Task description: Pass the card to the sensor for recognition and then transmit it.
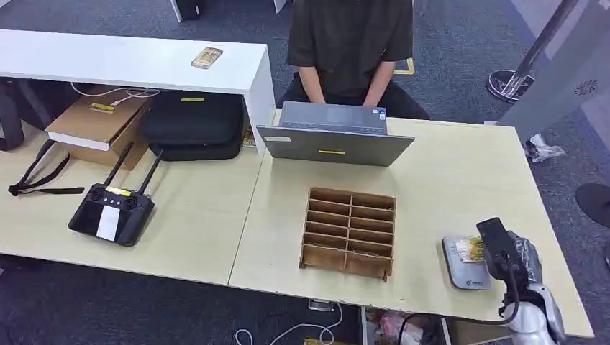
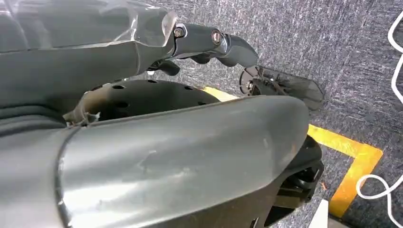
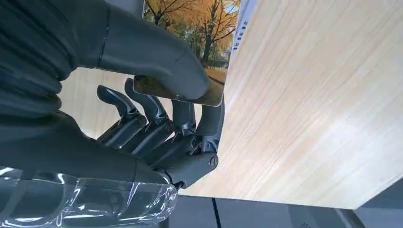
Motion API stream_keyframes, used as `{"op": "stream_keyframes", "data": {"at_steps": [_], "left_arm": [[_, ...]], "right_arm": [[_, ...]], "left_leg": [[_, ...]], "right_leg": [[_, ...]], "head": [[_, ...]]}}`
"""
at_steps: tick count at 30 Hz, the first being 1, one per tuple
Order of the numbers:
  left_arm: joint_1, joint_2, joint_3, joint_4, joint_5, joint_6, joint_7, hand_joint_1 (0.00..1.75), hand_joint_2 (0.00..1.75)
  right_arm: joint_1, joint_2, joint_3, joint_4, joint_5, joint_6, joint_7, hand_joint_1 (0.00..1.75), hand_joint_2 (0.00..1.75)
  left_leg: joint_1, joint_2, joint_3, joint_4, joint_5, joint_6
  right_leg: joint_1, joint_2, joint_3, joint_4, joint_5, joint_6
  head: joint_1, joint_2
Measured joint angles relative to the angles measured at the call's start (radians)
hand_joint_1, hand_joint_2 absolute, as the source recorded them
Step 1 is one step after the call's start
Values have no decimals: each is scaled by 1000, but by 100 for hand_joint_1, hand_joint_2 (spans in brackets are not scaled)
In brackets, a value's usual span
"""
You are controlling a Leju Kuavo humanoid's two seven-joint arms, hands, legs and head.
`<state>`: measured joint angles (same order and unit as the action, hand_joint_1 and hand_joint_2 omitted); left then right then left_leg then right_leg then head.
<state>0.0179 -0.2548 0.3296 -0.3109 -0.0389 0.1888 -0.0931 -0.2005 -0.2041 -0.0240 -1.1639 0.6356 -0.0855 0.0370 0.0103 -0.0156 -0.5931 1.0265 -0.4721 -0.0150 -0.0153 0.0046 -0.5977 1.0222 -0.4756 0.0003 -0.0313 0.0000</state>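
The card, printed with autumn trees, is pinched in my right hand, the thumb on its picture side and the dark fingers under it. In the head view the right hand is at the table's near right corner. It holds the card flat over the grey card sensor. Whether the card touches the sensor I cannot tell. My left hand hangs beside my body above the carpet, its fingers apart and holding nothing.
A wooden slotted organiser stands mid-table, left of the sensor. Behind it a grey laptop faces a seated person. A black remote controller, a black bag and a cardboard box lie on the left table.
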Motion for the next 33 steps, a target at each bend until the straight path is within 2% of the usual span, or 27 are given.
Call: {"op": "stream_keyframes", "data": {"at_steps": [5,11,33], "left_arm": [[-1,0,0,3,5,0,0,0,0],[1,0,-5,3,22,10,1,0,0],[16,6,-51,-7,20,28,21,0,0]], "right_arm": [[-9,5,6,29,19,-8,-5,175,175],[8,10,14,34,75,-22,45,175,175],[140,30,-4,-94,77,-15,65,175,175]], "left_leg": [[0,0,0,0,0,0],[0,0,0,0,0,0],[0,1,1,0,0,0]], "right_leg": [[0,0,0,0,0,0],[0,0,0,0,0,0],[0,0,0,0,0,0]], "head": [[0,0],[0,0],[0,0]]}}
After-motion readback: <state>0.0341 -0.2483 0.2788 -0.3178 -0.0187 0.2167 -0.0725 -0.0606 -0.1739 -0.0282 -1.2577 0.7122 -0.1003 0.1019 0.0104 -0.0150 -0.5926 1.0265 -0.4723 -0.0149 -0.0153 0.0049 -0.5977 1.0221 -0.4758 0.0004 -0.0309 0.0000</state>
